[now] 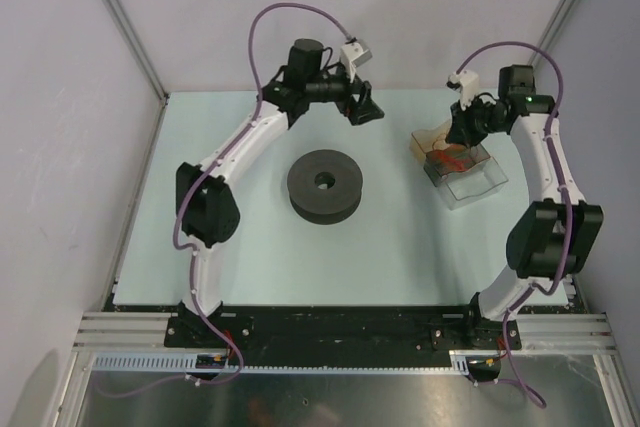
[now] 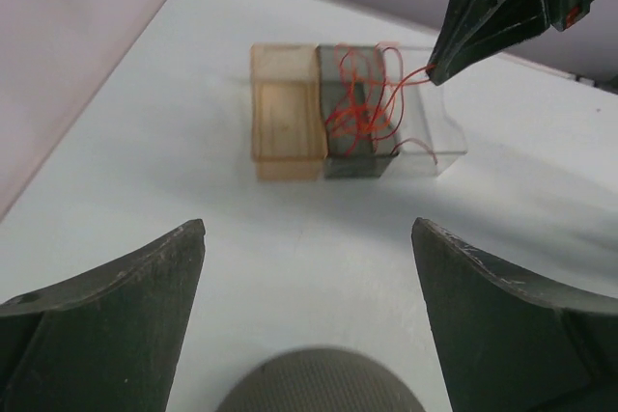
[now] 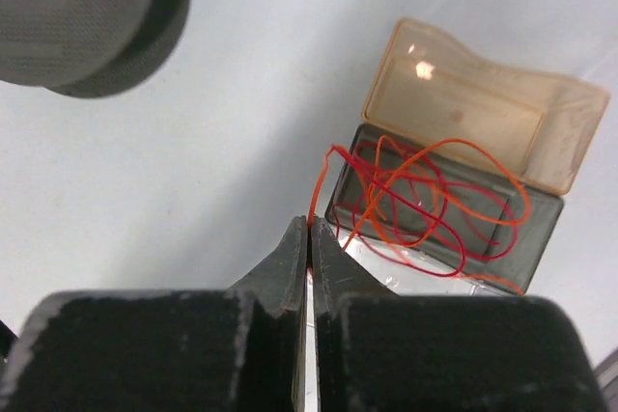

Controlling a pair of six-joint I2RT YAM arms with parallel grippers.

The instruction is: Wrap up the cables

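Grip is made: the right gripper (image 3: 309, 231) is pinched shut on one strand of the cables (image 3: 417, 185). Their red-orange tangle fans toward two o'clock in the wrist view, lying in the smoky middle tray (image 3: 541, 233). From above, the spool (image 1: 324, 185) sits at eight o'clock from that pinch. The left gripper (image 1: 363, 107), jaws wide and empty, hovers nearer it.

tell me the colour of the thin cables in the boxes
The cables are red and orange, clearest in the right wrist view.
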